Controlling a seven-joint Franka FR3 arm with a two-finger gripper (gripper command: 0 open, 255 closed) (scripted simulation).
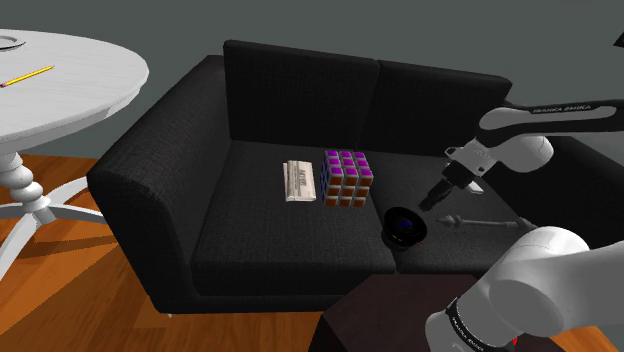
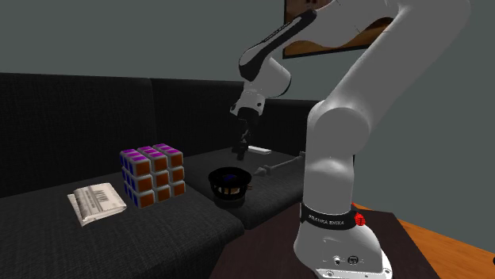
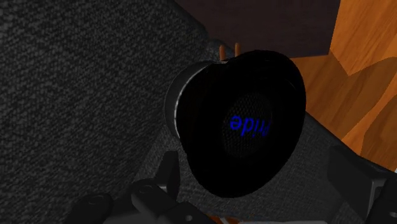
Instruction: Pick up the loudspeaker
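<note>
Wrist view — fingers (image 3: 170,175) apart, loudspeaker (image 3: 245,121) ahead — on sofa (image 3: 76,95).

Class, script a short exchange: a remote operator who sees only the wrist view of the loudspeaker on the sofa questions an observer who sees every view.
Operator: Is the claw touching the loudspeaker?
Observer: No. In the shoulder view the claw hangs just above the loudspeaker, with a gap between them.
Operator: What else is on the sofa nearby?
Observer: A cube with purple and orange squares stands on the sofa, to the shoulder view's left of the loudspeaker and apart from it.
</note>
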